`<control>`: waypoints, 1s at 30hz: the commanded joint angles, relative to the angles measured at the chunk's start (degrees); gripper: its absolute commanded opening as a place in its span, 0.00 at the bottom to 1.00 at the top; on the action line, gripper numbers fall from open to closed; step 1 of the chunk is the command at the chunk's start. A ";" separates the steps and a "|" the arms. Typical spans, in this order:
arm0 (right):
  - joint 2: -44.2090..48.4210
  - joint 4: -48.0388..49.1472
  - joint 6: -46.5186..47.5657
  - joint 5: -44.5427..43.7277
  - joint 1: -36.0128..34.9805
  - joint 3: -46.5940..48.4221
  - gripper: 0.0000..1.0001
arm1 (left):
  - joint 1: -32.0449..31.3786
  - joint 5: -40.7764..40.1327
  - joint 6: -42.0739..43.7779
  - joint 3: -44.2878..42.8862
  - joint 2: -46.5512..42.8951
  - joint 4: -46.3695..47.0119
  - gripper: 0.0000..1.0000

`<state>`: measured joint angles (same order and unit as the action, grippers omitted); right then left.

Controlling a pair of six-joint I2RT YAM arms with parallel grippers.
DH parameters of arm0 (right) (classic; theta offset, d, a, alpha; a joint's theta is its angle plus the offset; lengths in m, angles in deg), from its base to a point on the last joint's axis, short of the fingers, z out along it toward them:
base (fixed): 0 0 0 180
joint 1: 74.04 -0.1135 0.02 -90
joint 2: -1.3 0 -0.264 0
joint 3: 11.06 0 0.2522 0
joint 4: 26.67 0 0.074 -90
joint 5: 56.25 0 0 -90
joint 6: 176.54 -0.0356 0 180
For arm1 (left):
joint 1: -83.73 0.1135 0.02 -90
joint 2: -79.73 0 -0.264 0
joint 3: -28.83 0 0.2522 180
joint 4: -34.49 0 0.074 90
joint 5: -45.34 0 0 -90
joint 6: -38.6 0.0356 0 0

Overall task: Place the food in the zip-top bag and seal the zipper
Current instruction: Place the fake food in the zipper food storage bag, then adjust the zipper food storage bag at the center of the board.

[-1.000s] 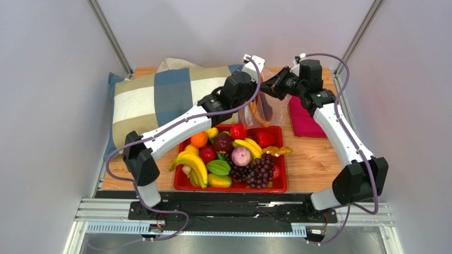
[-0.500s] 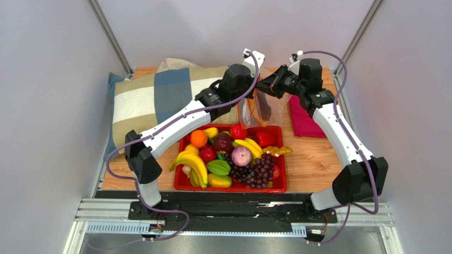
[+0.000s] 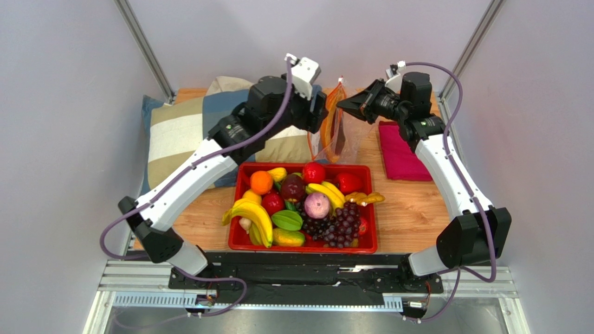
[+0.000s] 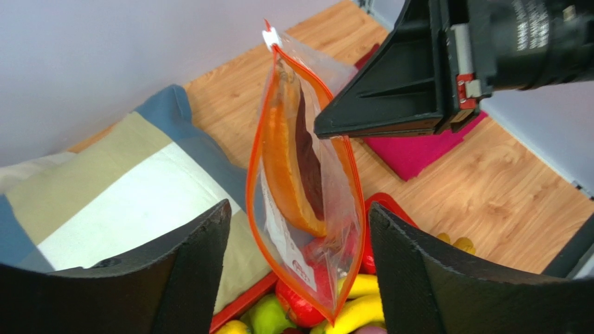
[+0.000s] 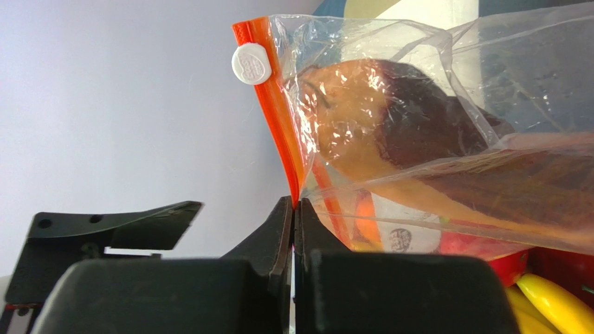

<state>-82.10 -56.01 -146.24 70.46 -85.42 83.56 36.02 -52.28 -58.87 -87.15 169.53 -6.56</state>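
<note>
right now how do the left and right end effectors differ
The left end effector is open and off the zip-top bag; the right end effector is shut, pinching the zipper. The right one alone holds the bag up; the left one grips nothing. Both are black, raised behind the red tray, facing each other.

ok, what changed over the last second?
The left gripper pulled back to the left and up, away from the zip-top bag; its jaws are open and clear of it. The right gripper, jaws shut on the zipper, rose slightly, so the bag with the maroon slice inside now hangs from it alone. Fruit tray, pillow and magenta cloth stayed put.
</note>
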 commanded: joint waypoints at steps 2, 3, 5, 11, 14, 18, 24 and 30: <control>-0.28 4.41 -2.26 2.67 0.21 2.81 0.00 | 4.72 6.11 -0.71 0.09 -1.92 -2.50 0.69; -0.28 4.41 -2.35 2.67 0.21 2.90 0.00 | 5.59 8.91 -0.97 -0.87 -1.39 -2.77 0.66; -0.36 4.50 -2.70 3.02 0.22 2.99 0.00 | 7.01 11.38 0.34 -2.19 0.63 -3.91 0.64; -0.28 4.50 -2.61 3.10 0.39 3.07 0.00 | 7.71 22.54 1.84 -7.91 5.65 -8.30 0.68; -0.54 4.50 -2.79 3.46 0.65 3.34 0.00 | 7.80 22.30 1.05 -8.44 7.84 -9.80 0.68; -0.54 3.97 -2.35 3.81 1.44 3.60 0.00 | 7.97 17.37 0.17 -10.28 10.30 -11.56 0.47; -1.07 -3.48 3.09 3.98 3.73 6.67 0.00 | 7.89 17.72 0.17 -13.97 11.54 -11.12 0.00; -1.07 -5.87 5.47 4.86 4.43 6.42 0.00 | 7.89 17.20 0.87 -10.57 8.99 -5.86 0.57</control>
<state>-83.19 -60.18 -143.35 73.35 -81.26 87.80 43.89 -34.68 -58.43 -98.91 181.46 -16.79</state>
